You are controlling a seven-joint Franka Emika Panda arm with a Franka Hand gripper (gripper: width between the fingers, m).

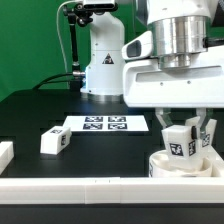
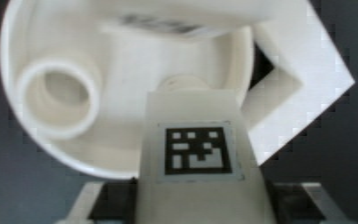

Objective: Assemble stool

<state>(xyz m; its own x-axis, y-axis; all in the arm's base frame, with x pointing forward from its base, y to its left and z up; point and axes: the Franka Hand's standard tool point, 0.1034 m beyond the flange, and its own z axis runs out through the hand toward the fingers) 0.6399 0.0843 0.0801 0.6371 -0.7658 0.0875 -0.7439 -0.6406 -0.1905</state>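
Observation:
My gripper [image 1: 184, 132] is shut on a chunky white stool leg [image 1: 179, 142] with a black-and-white tag and holds it upright over the round white seat disc [image 1: 170, 167] at the exterior view's lower right. In the wrist view the held leg [image 2: 197, 140] stands between my fingers [image 2: 115, 202], its far end at or just above the inside of the seat [image 2: 51, 40]. An open round socket [image 2: 59, 95] shows beside it. A second white leg [image 2: 293, 95] stands in the seat next to the held one. A third leg [image 1: 54, 141] lies loose on the black table at the exterior view's left.
The marker board [image 1: 105, 124] lies flat in the middle of the table. A long white border rail [image 1: 90, 189] runs along the front edge and a short white piece [image 1: 5, 153] sits at the left edge. The robot base [image 1: 100, 60] stands at the back.

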